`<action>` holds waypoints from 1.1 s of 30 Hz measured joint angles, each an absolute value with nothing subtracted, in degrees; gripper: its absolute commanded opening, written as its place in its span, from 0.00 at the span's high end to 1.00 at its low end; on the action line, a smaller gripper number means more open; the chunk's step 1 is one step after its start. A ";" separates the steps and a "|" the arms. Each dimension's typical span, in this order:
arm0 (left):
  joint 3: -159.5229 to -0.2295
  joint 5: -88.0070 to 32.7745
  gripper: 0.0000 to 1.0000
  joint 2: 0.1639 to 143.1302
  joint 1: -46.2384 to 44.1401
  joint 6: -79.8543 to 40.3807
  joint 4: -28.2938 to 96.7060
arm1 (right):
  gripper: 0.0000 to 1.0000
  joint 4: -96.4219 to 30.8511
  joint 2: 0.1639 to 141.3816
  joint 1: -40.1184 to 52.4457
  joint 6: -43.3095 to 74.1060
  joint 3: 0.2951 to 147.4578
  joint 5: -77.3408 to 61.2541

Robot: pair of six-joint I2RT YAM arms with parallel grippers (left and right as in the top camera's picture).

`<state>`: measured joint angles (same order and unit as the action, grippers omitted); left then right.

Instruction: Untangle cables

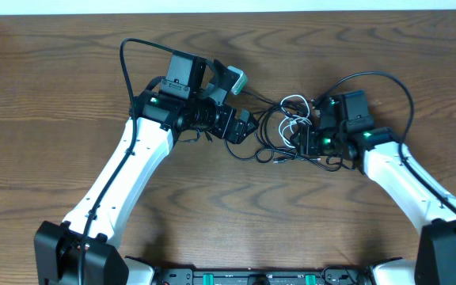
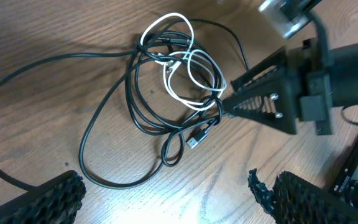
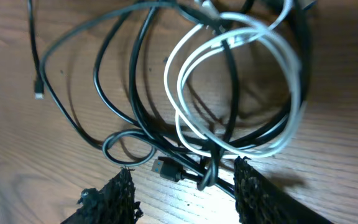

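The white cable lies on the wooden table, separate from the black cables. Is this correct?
Not quite. The white cable lies on the wooden table, but it is not separate: its loops are intertwined with the black cables. The right wrist view shows this.

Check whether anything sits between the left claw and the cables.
Nothing visible does. In the left wrist view, the open left claw faces the cables with only table between them. The right claw is at the tangle's right edge, off to the side of that path.
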<state>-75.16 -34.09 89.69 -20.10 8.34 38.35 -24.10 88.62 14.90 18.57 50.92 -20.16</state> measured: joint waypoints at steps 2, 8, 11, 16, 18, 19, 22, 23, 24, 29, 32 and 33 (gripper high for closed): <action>-75.16 -33.98 0.02 89.69 -20.10 8.34 38.35 | 0.53 -23.66 89.62 15.68 18.55 50.94 -19.18; -75.16 -32.95 0.03 89.69 -20.10 8.34 38.35 | 0.59 -21.06 93.60 16.86 18.35 50.92 -15.53; -75.16 -32.80 0.02 89.69 -20.10 8.32 38.35 | 0.62 -18.57 95.92 16.97 18.20 50.92 -14.61; -75.16 -32.62 0.02 89.69 -20.10 8.32 38.35 | 0.67 -16.62 97.12 16.97 18.20 50.94 -14.24; -75.16 -32.62 0.02 89.69 -20.10 8.32 38.35 | 0.69 -16.51 97.12 16.97 18.22 50.92 -14.09; -75.16 -32.62 0.02 89.69 -20.10 8.29 38.35 | 0.69 -16.45 97.12 16.97 18.20 50.92 -14.06; -75.16 -32.62 0.02 89.69 -20.10 8.32 38.35 | 0.71 -16.45 97.12 16.97 18.20 50.92 -13.96; -75.16 -32.62 0.02 89.69 -20.10 8.32 38.35 | 0.73 -16.45 97.12 16.97 18.20 50.92 -13.89; -75.16 -32.62 0.02 89.69 -20.10 8.32 38.35 | 0.74 -16.45 97.12 16.97 18.20 50.92 -13.85; -75.16 -32.62 0.02 89.69 -20.10 8.32 38.35 | 0.75 -16.36 97.78 17.34 18.20 50.94 -13.56; -75.16 -32.62 0.02 89.69 -20.10 8.29 38.35 | 0.75 -16.05 98.72 18.33 18.20 50.94 -13.32; -75.16 -32.62 0.02 89.69 -20.10 8.29 38.30 | 0.75 -15.94 98.98 18.90 18.20 50.94 -13.19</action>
